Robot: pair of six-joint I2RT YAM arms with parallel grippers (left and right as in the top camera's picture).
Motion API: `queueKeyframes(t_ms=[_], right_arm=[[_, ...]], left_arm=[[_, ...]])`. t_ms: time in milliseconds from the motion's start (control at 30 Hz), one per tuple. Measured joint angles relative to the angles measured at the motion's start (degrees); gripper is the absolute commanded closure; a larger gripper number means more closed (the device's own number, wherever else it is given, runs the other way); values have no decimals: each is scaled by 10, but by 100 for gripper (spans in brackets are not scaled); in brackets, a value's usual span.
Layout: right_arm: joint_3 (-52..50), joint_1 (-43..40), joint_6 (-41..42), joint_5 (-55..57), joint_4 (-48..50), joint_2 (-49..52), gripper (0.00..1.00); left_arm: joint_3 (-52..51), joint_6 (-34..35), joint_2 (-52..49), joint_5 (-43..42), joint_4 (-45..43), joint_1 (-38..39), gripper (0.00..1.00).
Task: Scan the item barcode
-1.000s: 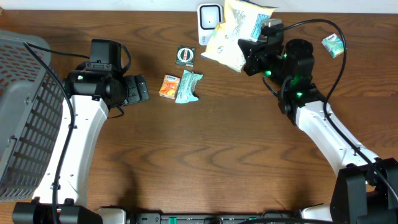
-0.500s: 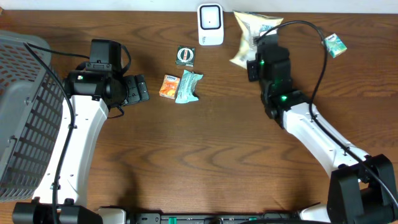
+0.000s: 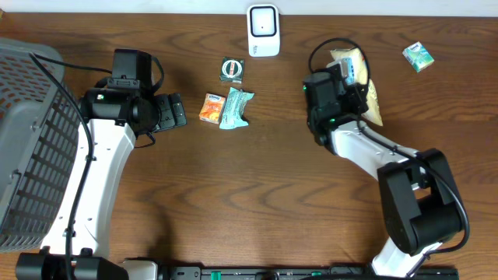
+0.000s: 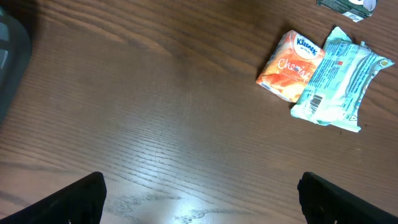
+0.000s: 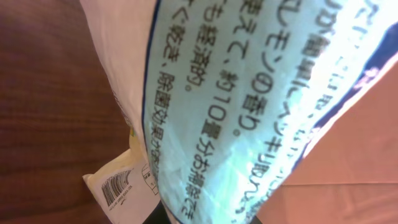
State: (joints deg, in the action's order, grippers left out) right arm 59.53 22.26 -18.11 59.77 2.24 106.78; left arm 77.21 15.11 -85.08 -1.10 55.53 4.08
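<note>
My right gripper [image 3: 348, 80] is shut on a yellow and white bag of cleaning wipes, right of the table's middle and well away from the white barcode scanner [image 3: 263, 31] at the back edge. In the right wrist view the bag [image 5: 249, 93] fills the frame, with pale blue printed panels and a barcode [image 5: 118, 186] on its lower left corner; the fingers are hidden behind it. My left gripper [image 3: 175, 110] is open and empty over bare wood, with both fingertips [image 4: 68, 199] spread wide.
An orange tissue pack [image 3: 211, 107] and a teal packet [image 3: 235, 108] lie side by side right of my left gripper. A small dark pack [image 3: 232, 69] sits behind them. A little teal box [image 3: 417, 56] lies at the back right. A grey basket [image 3: 31, 140] stands at the left edge.
The right arm has swung the bag of wipes away from the scanner, rightward and toward the front. The left arm has not moved.
</note>
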Motion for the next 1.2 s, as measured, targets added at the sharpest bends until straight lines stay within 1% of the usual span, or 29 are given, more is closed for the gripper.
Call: queueKeyframes(t_ms=[100,233,333,467,500,533,567,633,733,767,833,867,1000,1133,1200], right_arm=[[0,37,-4,22,3,0,98],[0,92,-5,25,-20,0,97],[1,125,4,11,-57,0,97],[3,131,35,-17,-125,0,96],[3,131,39,-19,-132,0,93],[4,131,46,-21,-143,0,86],[4,131,66,-24,-162,0,77],[5,134,80,-37,-186,0,71],[5,146,103,-65,-205,0,67],[5,158,117,-79,-209,0,62],[5,186,150,-106,-210,0,48],[6,195,157,-113,-211,0,43],[25,231,191,-140,-238,0,38],[64,228,211,-153,-268,-20,30],[90,213,217,-182,-277,-43,26]], left_arm=[[0,0,0,0,0,0,2],[0,0,0,0,0,0,2],[0,0,0,0,0,0,2],[0,0,0,0,0,0,2],[0,0,0,0,0,0,2],[0,0,0,0,0,0,2],[0,0,0,0,0,0,2],[0,0,0,0,0,0,2],[0,0,0,0,0,0,3],[0,0,0,0,0,0,3],[0,0,0,0,0,0,2],[0,0,0,0,0,0,2],[0,0,0,0,0,0,3],[0,0,0,0,0,0,2],[0,0,0,0,0,0,2]])
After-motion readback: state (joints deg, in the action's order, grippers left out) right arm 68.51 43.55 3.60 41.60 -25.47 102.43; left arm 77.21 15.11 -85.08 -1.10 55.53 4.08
